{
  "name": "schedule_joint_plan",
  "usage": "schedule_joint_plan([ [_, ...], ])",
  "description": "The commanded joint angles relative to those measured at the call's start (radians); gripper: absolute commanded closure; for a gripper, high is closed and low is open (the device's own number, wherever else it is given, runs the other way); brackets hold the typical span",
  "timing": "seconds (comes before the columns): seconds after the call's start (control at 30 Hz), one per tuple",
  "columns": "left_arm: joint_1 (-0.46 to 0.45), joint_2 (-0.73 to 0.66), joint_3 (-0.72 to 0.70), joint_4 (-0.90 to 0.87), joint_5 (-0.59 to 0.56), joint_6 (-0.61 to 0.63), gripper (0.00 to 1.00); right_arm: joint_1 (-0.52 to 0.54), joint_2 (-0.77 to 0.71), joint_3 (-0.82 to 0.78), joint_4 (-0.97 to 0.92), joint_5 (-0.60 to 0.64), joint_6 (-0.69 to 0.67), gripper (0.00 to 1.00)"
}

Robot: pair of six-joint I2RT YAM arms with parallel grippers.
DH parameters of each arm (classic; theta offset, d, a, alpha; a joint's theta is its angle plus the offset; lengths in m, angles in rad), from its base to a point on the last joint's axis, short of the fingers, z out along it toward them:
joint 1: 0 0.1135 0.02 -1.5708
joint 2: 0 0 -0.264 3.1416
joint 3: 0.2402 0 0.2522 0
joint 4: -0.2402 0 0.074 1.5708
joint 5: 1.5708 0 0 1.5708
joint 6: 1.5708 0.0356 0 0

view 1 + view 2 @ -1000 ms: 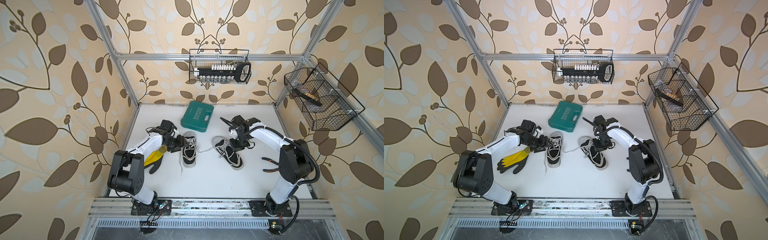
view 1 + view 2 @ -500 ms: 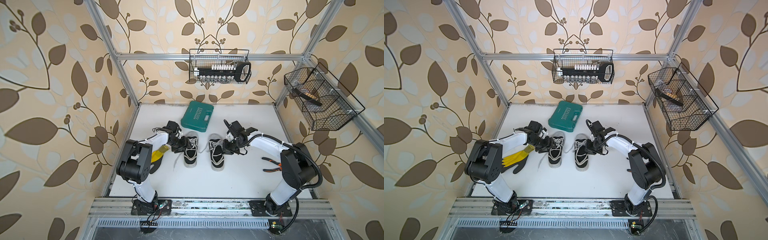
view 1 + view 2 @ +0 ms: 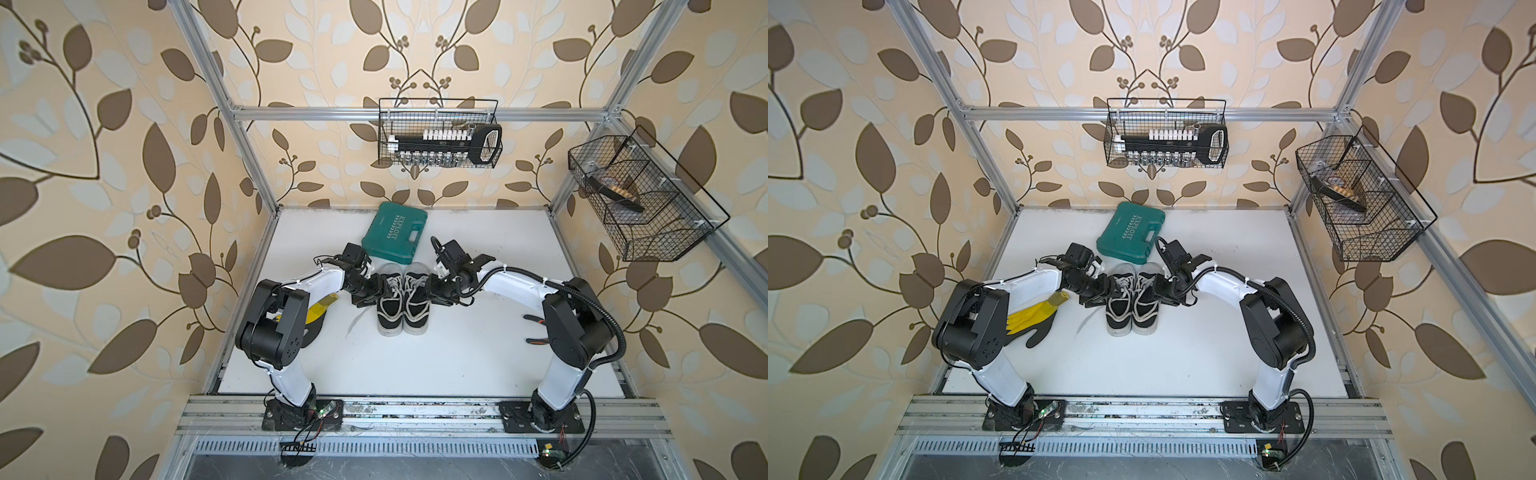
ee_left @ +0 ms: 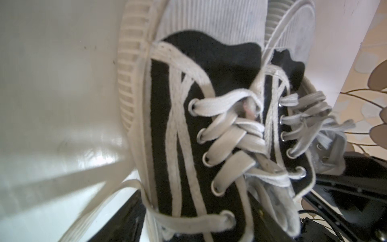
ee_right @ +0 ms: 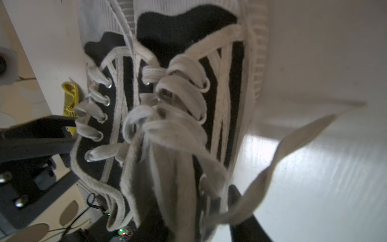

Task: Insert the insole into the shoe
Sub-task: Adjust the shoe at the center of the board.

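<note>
Two black canvas shoes with cream laces stand side by side mid-table, toes toward the back: the left shoe (image 3: 390, 309) (image 3: 1119, 307) (image 4: 178, 125) and the right shoe (image 3: 417, 307) (image 3: 1145, 305) (image 5: 219, 94). My left gripper (image 3: 376, 289) (image 4: 194, 220) is at the left shoe's outer side by the laces, its jaws apart around that side wall. My right gripper (image 3: 430, 286) (image 5: 194, 209) mirrors it on the right shoe, jaws apart around its laced side. No insole shows as a separate thing; I cannot see into the shoe openings.
A green tool case (image 3: 395, 232) lies just behind the shoes. A yellow-and-black glove (image 3: 1034, 318) lies under the left arm, and pliers (image 3: 536, 328) lie by the right arm. Wire baskets hang on the back wall (image 3: 438, 137) and right wall (image 3: 640, 199). A loose lace (image 3: 355, 322) trails left.
My right arm turned the right shoe straight and slid it left against the left shoe, then its jaws opened. The left arm shifted the left shoe slightly toward the middle.
</note>
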Motion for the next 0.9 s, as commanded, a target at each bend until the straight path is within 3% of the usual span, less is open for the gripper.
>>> schedule_joint_plan([
  [0.0,-0.008,-0.061,0.026,-0.008,-0.018,-0.008,0.26,-0.003,-0.075,0.035,-0.06,0.077,-0.063,0.43],
  [0.1,0.003,-0.098,0.037,-0.029,-0.038,-0.004,0.01,-0.005,-0.128,0.061,-0.134,0.151,-0.123,0.33],
  [0.27,0.05,-0.187,0.046,-0.04,-0.065,0.002,0.01,-0.008,-0.254,0.033,-0.157,0.29,-0.227,0.14],
  [0.33,0.06,-0.248,0.036,-0.023,-0.122,0.013,0.01,-0.01,-0.307,0.007,-0.142,0.368,-0.256,0.01],
  [0.43,0.073,-0.388,-0.037,0.063,-0.262,0.007,0.01,-0.012,-0.41,-0.065,-0.07,0.483,-0.318,0.01],
  [0.53,0.081,-0.54,-0.178,0.241,-0.415,0.046,0.01,-0.06,-0.526,-0.181,0.057,0.508,-0.362,0.01],
  [0.6,0.081,-0.627,-0.28,0.369,-0.52,0.114,0.01,-0.091,-0.612,-0.304,0.194,0.595,-0.399,0.01],
  [0.67,0.081,-0.693,-0.377,0.476,-0.647,0.196,0.01,-0.105,-0.704,-0.488,0.437,0.727,-0.521,0.01],
  [0.73,0.082,-0.721,-0.43,0.534,-0.767,0.236,0.01,-0.145,-0.752,-0.608,0.601,0.819,-0.561,0.01],
  [0.87,0.081,-0.695,-0.469,0.581,-0.804,0.276,0.01,-0.274,-0.742,-0.71,0.686,0.918,-0.557,0.01],
])
